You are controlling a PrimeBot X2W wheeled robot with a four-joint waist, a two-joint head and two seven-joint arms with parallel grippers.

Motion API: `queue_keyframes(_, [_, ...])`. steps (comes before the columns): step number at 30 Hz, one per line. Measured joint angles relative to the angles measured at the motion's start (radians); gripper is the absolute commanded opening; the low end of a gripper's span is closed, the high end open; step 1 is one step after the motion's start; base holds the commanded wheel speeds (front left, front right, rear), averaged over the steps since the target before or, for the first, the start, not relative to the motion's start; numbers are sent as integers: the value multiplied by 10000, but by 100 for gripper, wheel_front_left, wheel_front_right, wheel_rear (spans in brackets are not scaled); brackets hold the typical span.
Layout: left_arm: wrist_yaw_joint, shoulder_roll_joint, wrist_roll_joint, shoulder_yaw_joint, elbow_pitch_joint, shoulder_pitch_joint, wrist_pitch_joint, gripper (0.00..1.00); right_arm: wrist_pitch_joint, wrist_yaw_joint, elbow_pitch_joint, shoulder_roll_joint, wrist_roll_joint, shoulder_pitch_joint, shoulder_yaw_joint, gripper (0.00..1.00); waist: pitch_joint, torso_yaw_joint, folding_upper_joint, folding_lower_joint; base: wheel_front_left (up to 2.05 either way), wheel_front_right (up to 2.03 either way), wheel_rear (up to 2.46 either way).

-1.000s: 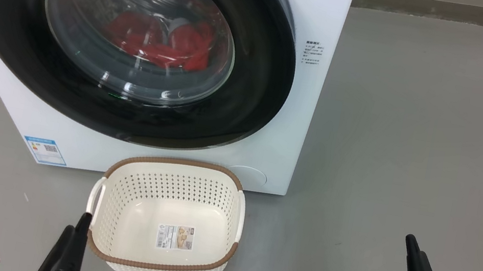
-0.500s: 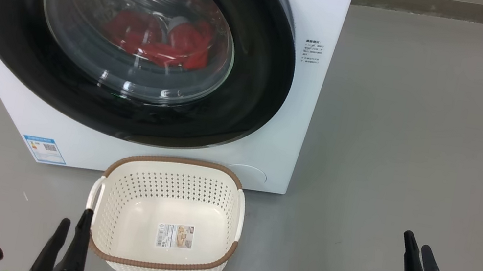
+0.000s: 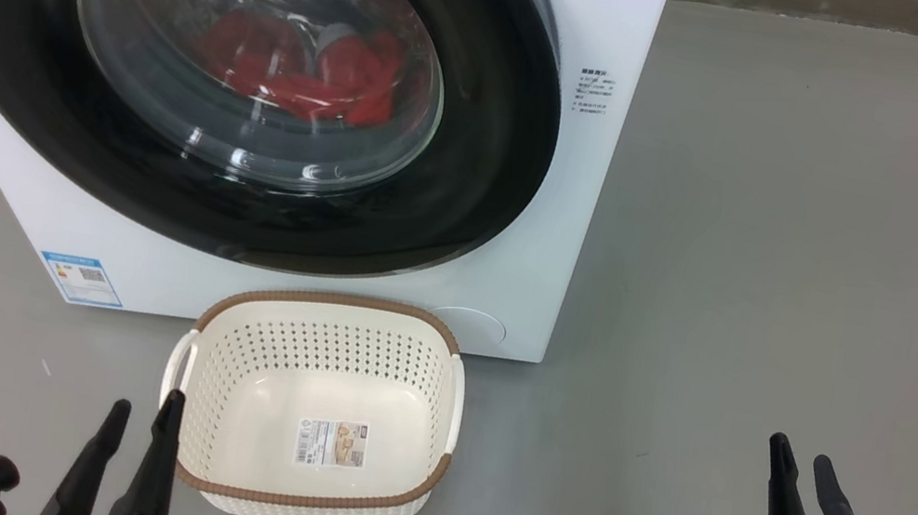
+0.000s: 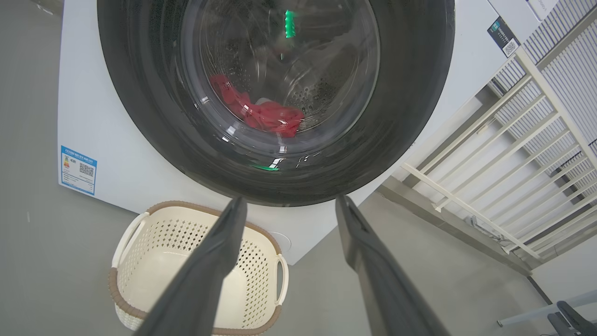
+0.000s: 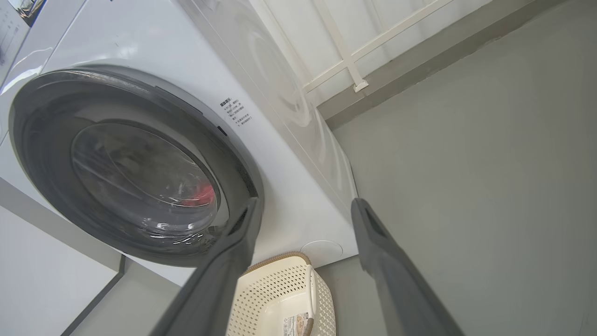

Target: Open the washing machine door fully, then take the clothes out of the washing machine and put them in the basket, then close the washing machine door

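Observation:
The white washing machine (image 3: pixel 578 222) stands ahead on the grey floor. Its black-rimmed door (image 3: pixel 469 203) lies flat against the front, and the red clothes (image 3: pixel 302 74) show through the glass window. The cream basket (image 3: pixel 304 495) sits on the floor just before the machine, with nothing but a sticker inside. My left gripper (image 3: pixel 147 403) is open beside the basket's left front corner. My right gripper (image 3: pixel 800 452) is open, low at the right and well clear of the machine. The left wrist view has the left gripper (image 4: pixel 289 201) aimed at the door's (image 4: pixel 410 93) lower rim. In the right wrist view the right gripper (image 5: pixel 306 203) points at the machine's (image 5: pixel 298 196) lower right corner.
A white slatted railing (image 4: pixel 513 154) stands to the right of the machine along the wall. A dark skirting strip (image 3: pixel 843 9) runs at the back. Open grey floor (image 3: pixel 798 261) stretches to the right of the machine. A blue label (image 3: pixel 80 278) marks its lower left corner.
The head camera has shifted slightly. My right gripper has turned, so both its fingers now show apart. My left gripper has turned a little, its fingers also spread apart. Door and basket have not moved.

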Motion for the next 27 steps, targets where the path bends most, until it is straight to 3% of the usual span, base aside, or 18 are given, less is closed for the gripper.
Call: queue_keyframes(27, [10,69,3208,-142,-487,168,-773,100,-771,0,-426,-21,-2895,173,2,100,117,-27,0,0,0,0,0])
